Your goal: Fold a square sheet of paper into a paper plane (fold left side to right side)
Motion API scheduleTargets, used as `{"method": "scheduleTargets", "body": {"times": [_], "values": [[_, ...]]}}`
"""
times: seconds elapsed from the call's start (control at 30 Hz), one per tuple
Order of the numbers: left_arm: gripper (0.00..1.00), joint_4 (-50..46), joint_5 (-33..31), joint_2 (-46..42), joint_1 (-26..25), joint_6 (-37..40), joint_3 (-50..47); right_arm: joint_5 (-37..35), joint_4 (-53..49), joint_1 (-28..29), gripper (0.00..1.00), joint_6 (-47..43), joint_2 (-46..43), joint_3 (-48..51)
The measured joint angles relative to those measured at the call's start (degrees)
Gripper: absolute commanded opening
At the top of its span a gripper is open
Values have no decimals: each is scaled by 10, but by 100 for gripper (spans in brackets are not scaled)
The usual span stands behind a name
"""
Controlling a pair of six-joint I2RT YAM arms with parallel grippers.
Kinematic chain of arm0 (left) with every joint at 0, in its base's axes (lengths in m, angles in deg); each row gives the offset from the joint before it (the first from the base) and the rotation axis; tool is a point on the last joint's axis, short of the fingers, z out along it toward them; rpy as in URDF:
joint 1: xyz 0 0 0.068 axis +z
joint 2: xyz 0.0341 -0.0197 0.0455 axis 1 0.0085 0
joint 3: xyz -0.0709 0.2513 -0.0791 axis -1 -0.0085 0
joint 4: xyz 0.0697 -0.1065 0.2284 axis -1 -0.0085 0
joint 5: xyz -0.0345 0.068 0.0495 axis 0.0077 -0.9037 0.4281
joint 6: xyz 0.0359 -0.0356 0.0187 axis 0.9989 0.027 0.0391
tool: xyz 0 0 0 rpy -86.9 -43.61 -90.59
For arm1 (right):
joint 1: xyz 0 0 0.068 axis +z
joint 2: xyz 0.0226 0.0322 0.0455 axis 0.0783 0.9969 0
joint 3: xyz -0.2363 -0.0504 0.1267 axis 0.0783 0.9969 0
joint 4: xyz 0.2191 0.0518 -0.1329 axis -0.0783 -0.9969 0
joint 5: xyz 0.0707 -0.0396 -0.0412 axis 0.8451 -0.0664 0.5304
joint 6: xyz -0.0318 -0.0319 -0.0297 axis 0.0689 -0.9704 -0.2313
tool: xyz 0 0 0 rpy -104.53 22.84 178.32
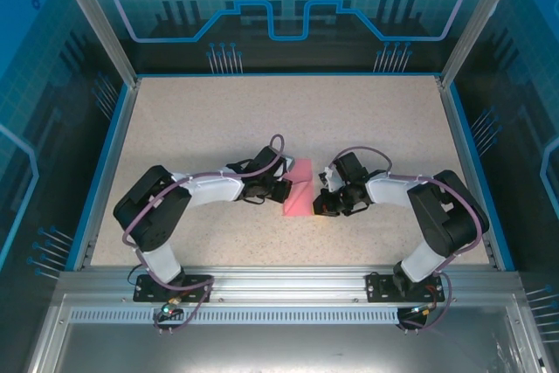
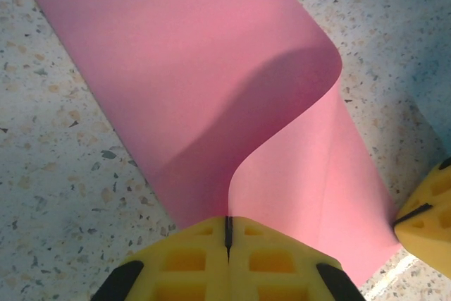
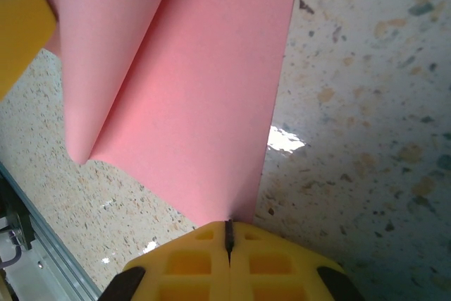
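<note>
While the square sheet of paper (image 1: 300,189) curls between them on the surface (image 1: 218,120), left pincer (image 2: 227,225) and right pincer (image 3: 227,228) each pinch its edge, arms bent inward.

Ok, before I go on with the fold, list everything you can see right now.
square sheet of paper: one, pink, mid-table between the grippers, one side curled up and over.
table: one, speckled beige, under everything.
table rim: one, blue, around the tabletop.
rail: one, silver metal, near edge, carrying the arm bases.
left gripper: one, yellow fingers, shut on the paper's edge.
right gripper: one, yellow fingers, shut on a paper corner.
</note>
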Motion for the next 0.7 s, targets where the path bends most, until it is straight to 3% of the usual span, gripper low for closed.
{"method": "scheduleTargets", "body": {"times": [0.7], "values": [[0,-4,0,31,4,3,15,0,-3,0,0,-4,2,-3]]}}
